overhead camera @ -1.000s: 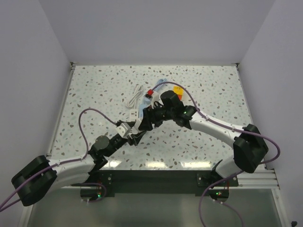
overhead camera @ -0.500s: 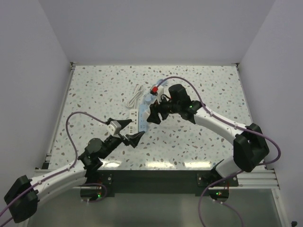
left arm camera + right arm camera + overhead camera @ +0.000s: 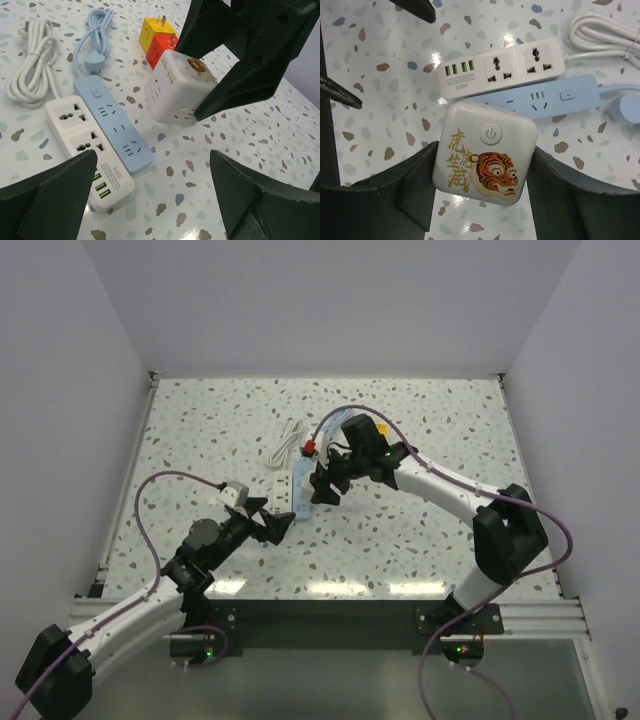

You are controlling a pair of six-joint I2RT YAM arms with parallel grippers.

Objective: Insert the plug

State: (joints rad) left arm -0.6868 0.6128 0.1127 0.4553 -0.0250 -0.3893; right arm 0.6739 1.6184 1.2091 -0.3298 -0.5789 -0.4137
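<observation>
left gripper [image 3: 152, 185] has let go and pulled back; right gripper [image 3: 482, 175] alone carries the white cube adapter with the tiger print [image 3: 485, 150]
the left gripper's jaws now stand wide and empty, drawn off to the left. the right stays clamped on the adapter, held in the air just over the pale blue power strip [image 3: 545, 100], beside the white power strip with green usb ports [image 3: 505, 65]. its prongs are hidden; seating it likely remains.

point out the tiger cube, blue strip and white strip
tiger cube [image 3: 485, 150], right wrist view, middle of its printed face
blue strip [image 3: 114, 125], left wrist view, middle of its top face
white strip [image 3: 87, 145], left wrist view, top face at a socket
</observation>
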